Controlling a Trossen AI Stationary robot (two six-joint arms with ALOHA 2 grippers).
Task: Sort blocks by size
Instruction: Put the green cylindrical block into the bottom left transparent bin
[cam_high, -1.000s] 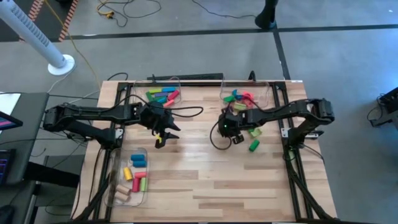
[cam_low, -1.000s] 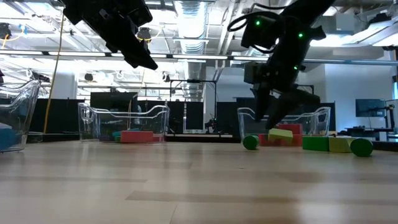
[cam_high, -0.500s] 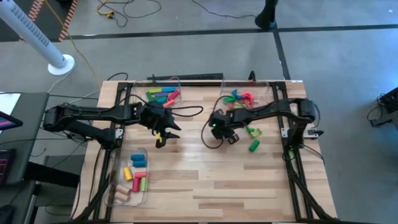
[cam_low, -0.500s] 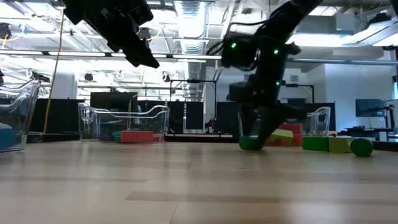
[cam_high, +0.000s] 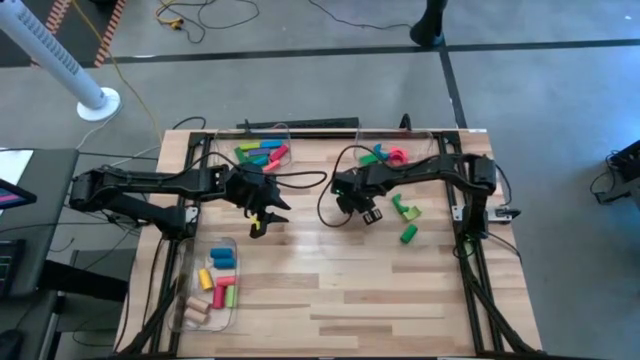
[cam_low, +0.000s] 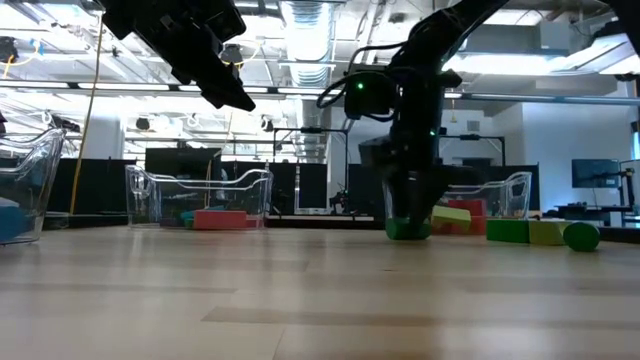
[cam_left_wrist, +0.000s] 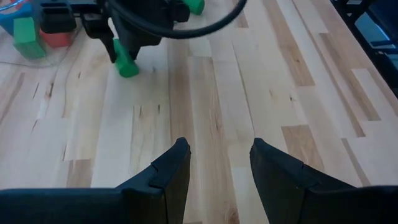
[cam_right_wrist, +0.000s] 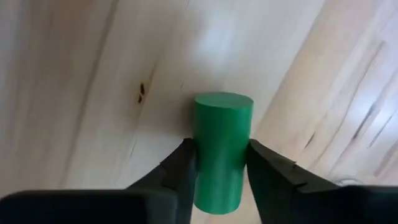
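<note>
Right gripper (cam_right_wrist: 217, 163) fingers clamped on a green cylinder (cam_right_wrist: 222, 146) on the table (cam_high: 330, 290); left gripper (cam_left_wrist: 217, 155) at its nine o'clock, fingers apart, empty

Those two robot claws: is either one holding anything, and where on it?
The right gripper has its jaws against the two long sides of a green cylinder lying on the table. The left gripper is open and empty.

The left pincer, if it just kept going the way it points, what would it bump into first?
Probably bare table: the left pincer hangs open and empty, and only wood lies ahead. The green cylinder sits off to one side.
</note>
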